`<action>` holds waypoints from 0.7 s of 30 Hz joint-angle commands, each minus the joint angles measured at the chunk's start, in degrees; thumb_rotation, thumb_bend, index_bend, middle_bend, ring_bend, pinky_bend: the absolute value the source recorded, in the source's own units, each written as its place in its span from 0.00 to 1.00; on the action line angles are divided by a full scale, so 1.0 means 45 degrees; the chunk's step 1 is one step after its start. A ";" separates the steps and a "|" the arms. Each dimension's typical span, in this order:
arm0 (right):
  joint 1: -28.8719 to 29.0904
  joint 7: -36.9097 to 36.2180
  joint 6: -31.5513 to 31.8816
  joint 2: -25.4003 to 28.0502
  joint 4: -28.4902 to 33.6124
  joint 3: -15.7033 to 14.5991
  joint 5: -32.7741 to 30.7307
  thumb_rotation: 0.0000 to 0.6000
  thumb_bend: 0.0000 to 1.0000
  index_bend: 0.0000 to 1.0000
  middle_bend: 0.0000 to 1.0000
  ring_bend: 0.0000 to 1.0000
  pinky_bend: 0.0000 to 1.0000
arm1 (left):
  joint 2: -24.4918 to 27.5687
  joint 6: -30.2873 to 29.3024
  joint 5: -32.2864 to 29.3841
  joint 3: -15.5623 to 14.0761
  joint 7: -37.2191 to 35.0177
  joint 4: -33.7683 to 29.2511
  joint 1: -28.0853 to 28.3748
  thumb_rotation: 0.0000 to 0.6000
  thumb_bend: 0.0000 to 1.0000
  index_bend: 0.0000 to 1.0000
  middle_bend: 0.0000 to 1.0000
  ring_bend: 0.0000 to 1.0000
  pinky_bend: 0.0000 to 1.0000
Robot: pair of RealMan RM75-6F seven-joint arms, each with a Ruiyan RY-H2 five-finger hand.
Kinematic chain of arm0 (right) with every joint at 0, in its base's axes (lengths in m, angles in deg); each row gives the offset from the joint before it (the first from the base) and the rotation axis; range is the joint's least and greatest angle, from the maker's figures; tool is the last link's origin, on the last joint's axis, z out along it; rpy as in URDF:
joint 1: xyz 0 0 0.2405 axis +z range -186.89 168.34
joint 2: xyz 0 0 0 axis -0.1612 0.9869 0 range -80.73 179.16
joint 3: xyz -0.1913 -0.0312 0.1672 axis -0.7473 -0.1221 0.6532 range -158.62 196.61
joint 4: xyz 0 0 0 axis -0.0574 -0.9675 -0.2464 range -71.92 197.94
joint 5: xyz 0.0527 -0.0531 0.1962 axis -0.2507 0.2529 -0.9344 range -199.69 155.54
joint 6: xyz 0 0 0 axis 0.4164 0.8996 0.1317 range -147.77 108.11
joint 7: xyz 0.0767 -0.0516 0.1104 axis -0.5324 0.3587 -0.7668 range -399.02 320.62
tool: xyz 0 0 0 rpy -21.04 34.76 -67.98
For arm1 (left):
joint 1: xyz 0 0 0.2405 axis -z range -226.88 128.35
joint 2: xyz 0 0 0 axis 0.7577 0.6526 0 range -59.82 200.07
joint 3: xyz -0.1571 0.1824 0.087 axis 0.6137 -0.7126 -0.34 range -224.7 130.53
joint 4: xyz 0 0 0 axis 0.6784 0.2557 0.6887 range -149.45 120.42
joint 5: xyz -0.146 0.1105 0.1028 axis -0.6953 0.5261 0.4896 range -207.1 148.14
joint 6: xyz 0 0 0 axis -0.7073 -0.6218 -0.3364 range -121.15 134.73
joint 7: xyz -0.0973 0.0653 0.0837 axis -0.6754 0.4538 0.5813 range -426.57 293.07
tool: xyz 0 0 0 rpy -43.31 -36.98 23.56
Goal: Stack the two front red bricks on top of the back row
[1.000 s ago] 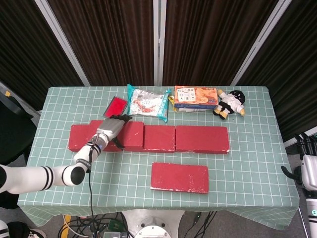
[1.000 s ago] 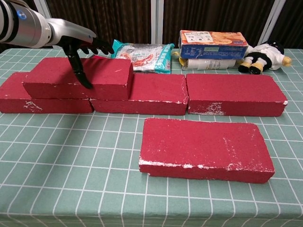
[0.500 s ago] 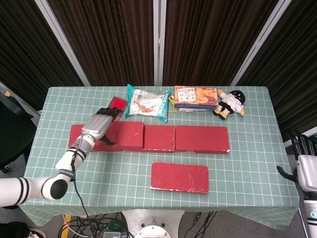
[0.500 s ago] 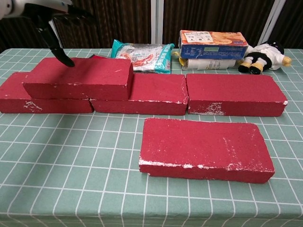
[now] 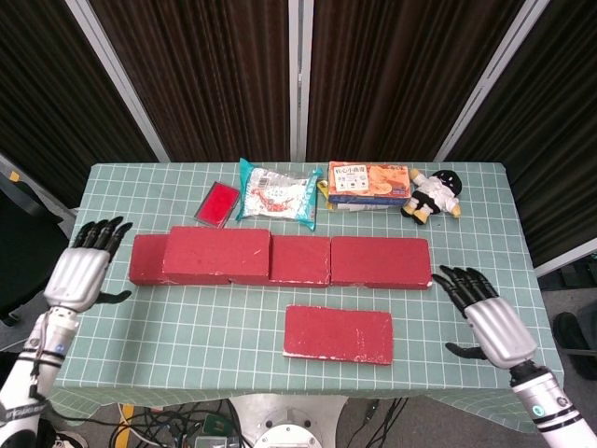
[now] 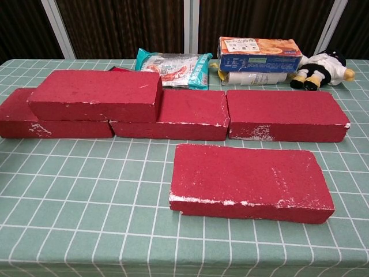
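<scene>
1 front brick (image 5: pixel 338 334) left flat on the table (image 5: pixel 233 317), long axis running left-right, just in front of the back row (image 5: pixel 378 261) and apart from it. 1 stacked brick (image 5: pixel 216 253) already up on the row's left end. Right hand (image 5: pixel 490 323) nearer by far: fingers spread, holding nothing, just off the front brick's right end. Left hand (image 5: pixel 82 273) likewise spread and empty, well apart at the left edge. Probably free space atop the row's right half.
</scene>
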 commanded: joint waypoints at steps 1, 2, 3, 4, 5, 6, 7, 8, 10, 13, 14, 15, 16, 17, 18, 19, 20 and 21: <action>0.0865 0.0714 -0.1593 -0.0087 0.1000 -0.0338 -0.0063 1.00 0.00 0.00 0.00 0.00 0.00 | -0.0040 -0.0725 0.1135 -0.0443 -0.0707 0.0483 -0.1238 1.00 0.01 0.00 0.00 0.00 0.00; 0.0986 0.0847 -0.1863 -0.0225 0.1123 -0.0360 -0.0206 1.00 0.00 0.00 0.00 0.00 0.00 | -0.0094 -0.0847 0.1344 -0.0481 -0.0766 0.0527 -0.1467 1.00 0.01 0.00 0.00 0.00 0.00; 0.1092 0.0970 -0.2089 -0.0386 0.1216 -0.0369 -0.0367 1.00 0.00 0.00 0.00 0.00 0.00 | -0.0161 -0.0959 0.1539 -0.0506 -0.0846 0.0566 -0.1688 1.00 0.01 0.00 0.00 0.00 0.00; 0.1223 0.1109 -0.2352 -0.0632 0.1306 -0.0372 -0.0599 1.00 0.00 0.00 0.00 0.00 0.00 | -0.0241 -0.1051 0.1768 -0.0541 -0.0946 0.0618 -0.1954 1.00 0.01 0.00 0.00 0.00 0.00; 0.1314 0.1234 -0.2535 -0.0809 0.1355 -0.0375 -0.0777 1.00 0.00 0.00 0.00 0.00 0.00 | -0.0280 -0.1083 0.1902 -0.0568 -0.0997 0.0653 -0.2132 1.00 0.01 0.00 0.00 0.00 0.00; 0.1407 0.1386 -0.2712 -0.0974 0.1400 -0.0379 -0.0938 1.00 0.00 0.00 0.00 0.00 0.00 | -0.0304 -0.1089 0.2009 -0.0589 -0.1017 0.0690 -0.2288 1.00 0.01 0.00 0.00 0.00 0.00; 0.1524 0.1558 -0.2925 -0.1201 0.1455 -0.0387 -0.1141 1.00 0.00 0.00 0.00 0.00 0.00 | -0.0323 -0.1074 0.2126 -0.0602 -0.1014 0.0737 -0.2467 1.00 0.01 0.00 0.00 0.00 0.00; 0.1607 0.1658 -0.3063 -0.1387 0.1475 -0.0385 -0.1305 1.00 0.00 0.00 0.00 0.00 0.00 | -0.0337 -0.1067 0.2206 -0.0594 -0.1020 0.0772 -0.2591 1.00 0.01 0.00 0.00 0.00 0.00; 0.1838 0.1908 -0.3440 -0.1816 0.1431 -0.0358 -0.1793 1.00 0.00 0.00 0.00 0.00 0.00 | -0.0385 -0.1059 0.2384 -0.0543 -0.1044 0.0881 -0.2857 1.00 0.01 0.00 0.00 0.00 0.00; 0.2265 0.2312 -0.4077 -0.2441 0.1298 -0.0263 -0.2738 1.00 0.00 0.00 0.00 0.00 0.00 | -0.0460 -0.1013 0.2573 -0.0421 -0.1171 0.1045 -0.3189 1.00 0.01 0.00 0.00 0.00 0.00; 0.2394 0.2433 -0.4228 -0.2639 0.1233 -0.0220 -0.3031 1.00 0.00 0.00 0.00 0.00 0.00 | -0.0477 -0.0975 0.2601 -0.0385 -0.1207 0.1090 -0.3277 1.00 0.01 0.00 0.00 0.00 0.00; 0.2513 0.2598 -0.4331 -0.2845 0.1141 -0.0171 -0.3312 1.00 0.00 0.00 0.00 0.00 0.00 | -0.0490 -0.0928 0.2620 -0.0351 -0.1239 0.1138 -0.3360 1.00 0.01 0.00 0.00 0.00 0.00; 0.2654 0.2870 -0.4409 -0.3130 0.0993 -0.0112 -0.3688 1.00 0.00 0.00 0.00 0.00 0.00 | -0.0509 -0.0858 0.2640 -0.0304 -0.1280 0.1213 -0.3463 1.00 0.01 0.00 0.00 0.00 0.00; 0.2745 0.3089 -0.4431 -0.3346 0.0885 -0.0076 -0.3971 1.00 0.00 0.00 0.00 0.00 0.00 | -0.0523 -0.0807 0.2652 -0.0267 -0.1308 0.1268 -0.3537 1.00 0.01 0.00 0.00 0.00 0.00; 0.2825 0.3279 -0.4422 -0.3571 0.0779 -0.0035 -0.4248 1.00 0.00 0.00 0.00 0.00 0.00 | -0.0538 -0.0767 0.2668 -0.0228 -0.1336 0.1329 -0.3612 1.00 0.01 0.00 0.00 0.00 0.00; 0.2920 0.3479 -0.4389 -0.3872 0.0633 0.0022 -0.4625 1.00 0.00 0.00 0.00 0.00 0.00 | -0.0553 -0.0714 0.2684 -0.0177 -0.1352 0.1415 -0.3708 1.00 0.01 0.00 0.00 0.00 0.00; 0.2988 0.3606 -0.4359 -0.4088 0.0527 0.0060 -0.4901 1.00 0.00 0.00 0.00 0.00 0.00 | -0.0558 -0.0670 0.2702 -0.0142 -0.1357 0.1473 -0.3773 1.00 0.01 0.00 0.00 0.00 0.00; 0.3052 0.3723 -0.4325 -0.4293 0.0418 0.0090 -0.5169 1.00 0.00 0.00 0.00 0.00 0.00 | -0.0561 -0.0627 0.2736 -0.0109 -0.1379 0.1524 -0.3834 1.00 0.01 0.00 0.00 0.00 0.00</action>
